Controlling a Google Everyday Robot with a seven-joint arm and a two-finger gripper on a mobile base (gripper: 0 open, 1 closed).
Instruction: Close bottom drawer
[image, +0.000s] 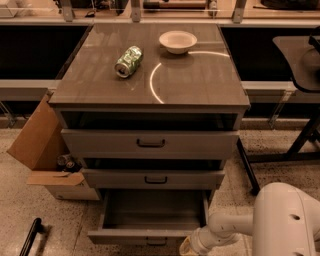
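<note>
The bottom drawer (150, 215) of the grey cabinet is pulled out and its shallow tray looks empty. Its flat front (135, 236) with a small black handle (156, 242) sits at the bottom edge of the camera view. My white arm reaches in from the lower right. My gripper (186, 248) is at the drawer front's right end, mostly cut off by the picture's bottom edge.
The middle drawer (153, 178) and top drawer (150, 143) stand slightly out. On the cabinet top lie a crushed green can (128, 61) and a white bowl (177, 41). An open cardboard box (42, 155) stands at the left, a black table leg (247, 167) at the right.
</note>
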